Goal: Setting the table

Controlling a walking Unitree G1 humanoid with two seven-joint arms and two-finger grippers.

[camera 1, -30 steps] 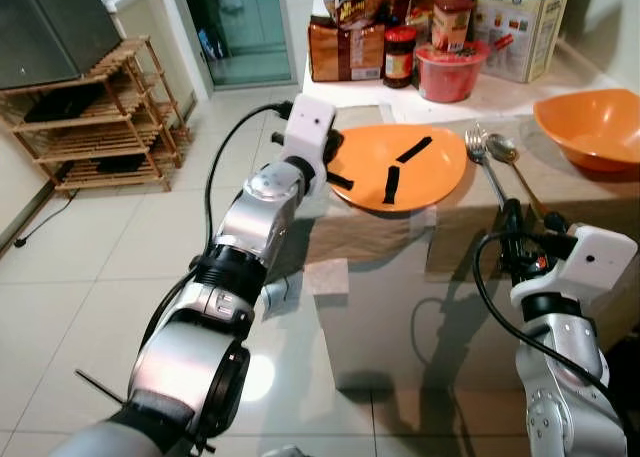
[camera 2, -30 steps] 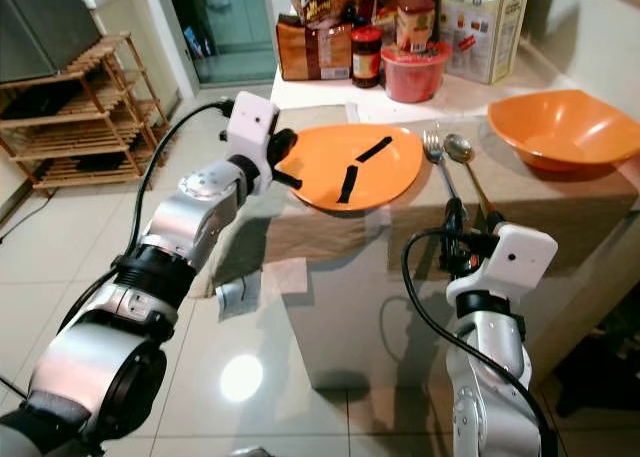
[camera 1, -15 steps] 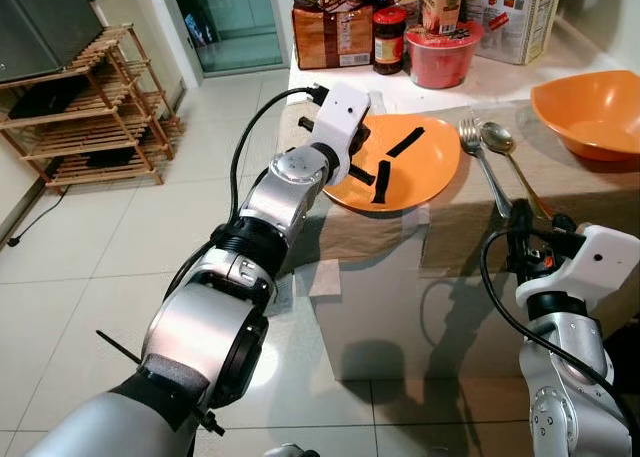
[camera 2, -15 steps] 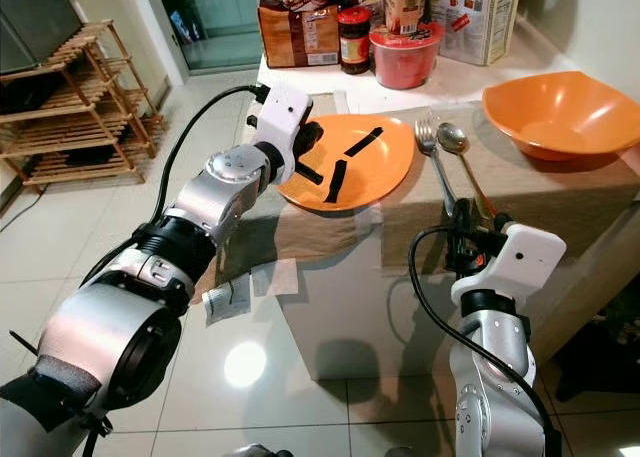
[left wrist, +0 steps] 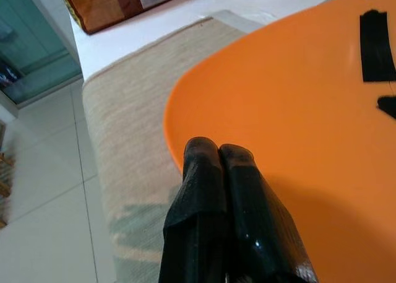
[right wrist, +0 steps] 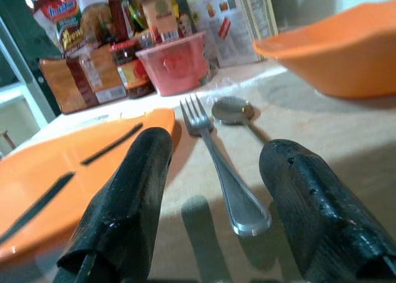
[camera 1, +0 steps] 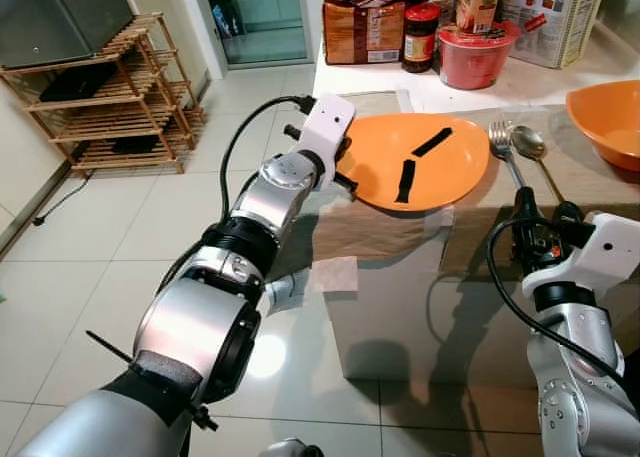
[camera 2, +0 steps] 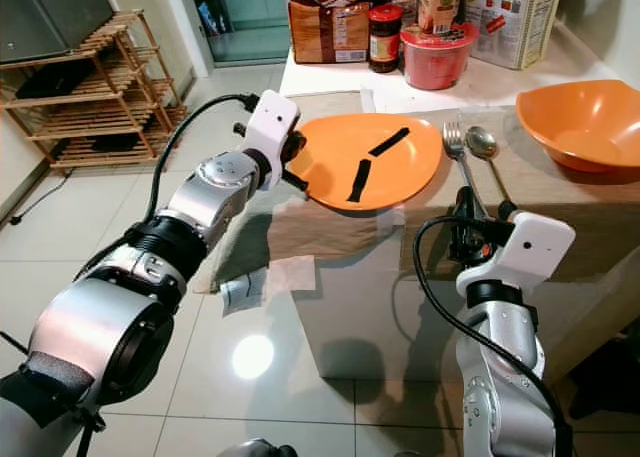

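An orange plate [camera 1: 415,162] with black tape strips lies at the front left of the cloth-covered table [camera 1: 385,232]. My left gripper [camera 1: 345,177] is shut, with its fingers [left wrist: 213,165] pressed together over the plate's [left wrist: 297,97] left rim. A fork [camera 1: 508,162] and a spoon [camera 1: 535,152] lie side by side to the right of the plate. My right gripper [camera 1: 543,217] is open at the table's front edge, just before the fork's [right wrist: 210,147] handle. An orange bowl [camera 1: 610,122] stands at the far right.
Groceries line the back of the table: a brown bag [camera 1: 362,32], a jar [camera 1: 422,37], a red tub [camera 1: 475,57] and a carton [camera 1: 555,17]. A wooden shelf [camera 1: 110,97] stands on the tiled floor to the left. Paper scraps [camera 1: 335,274] hang at the table's front left edge.
The whole view has shifted with the camera. My left gripper's fingers have drawn back slightly from further onto the plate to its left rim. The right gripper holds its place before the fork.
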